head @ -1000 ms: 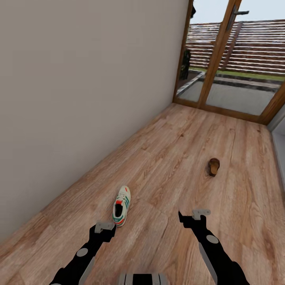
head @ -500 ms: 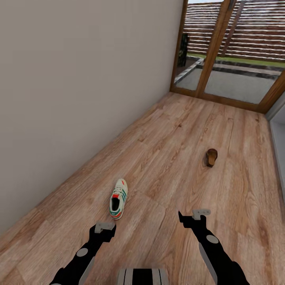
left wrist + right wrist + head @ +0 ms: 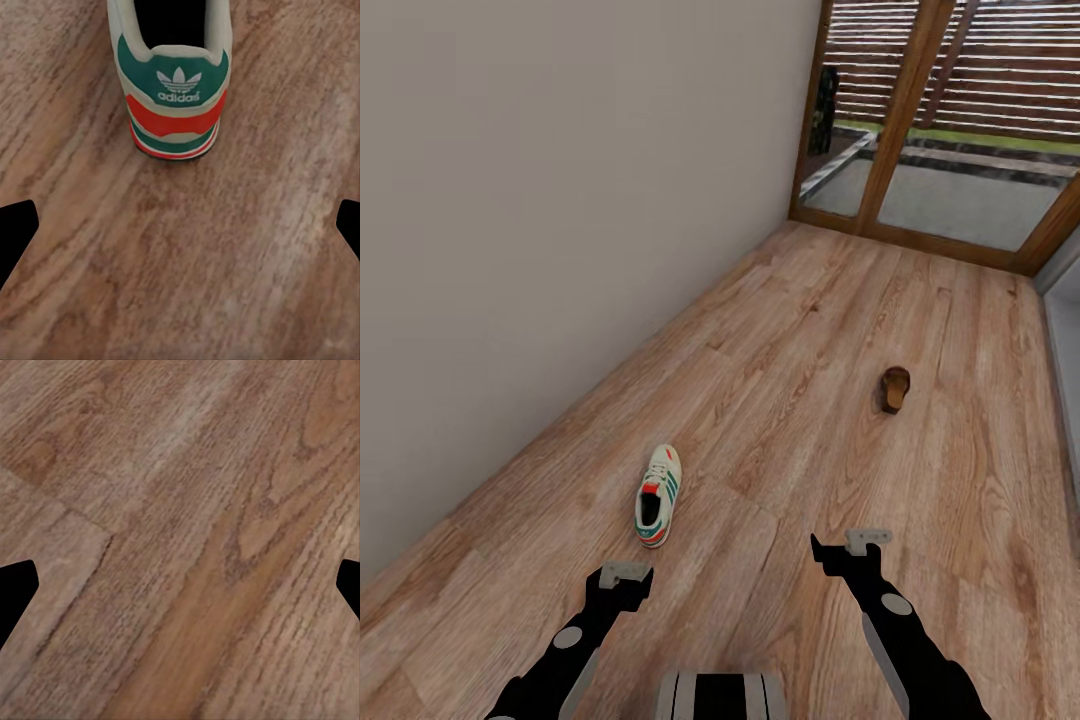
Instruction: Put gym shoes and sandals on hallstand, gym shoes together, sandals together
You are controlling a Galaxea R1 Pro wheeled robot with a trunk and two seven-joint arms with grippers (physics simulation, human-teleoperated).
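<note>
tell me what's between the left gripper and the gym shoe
Only bare corridor floor: the left wrist view shows planks between the left gripper and the gym shoe.

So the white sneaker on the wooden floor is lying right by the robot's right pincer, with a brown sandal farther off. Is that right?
Not quite. The white sneaker lies just ahead of the left pincer, not the right pincer, as the head view shows. It is on the wooden floor, and the brown sandal is farther off.

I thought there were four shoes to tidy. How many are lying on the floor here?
2. A white sneaker lies near the wall, just ahead of the left gripper. A brown sandal lies farther off, toward the glass doors. The others may be out of view.
</note>
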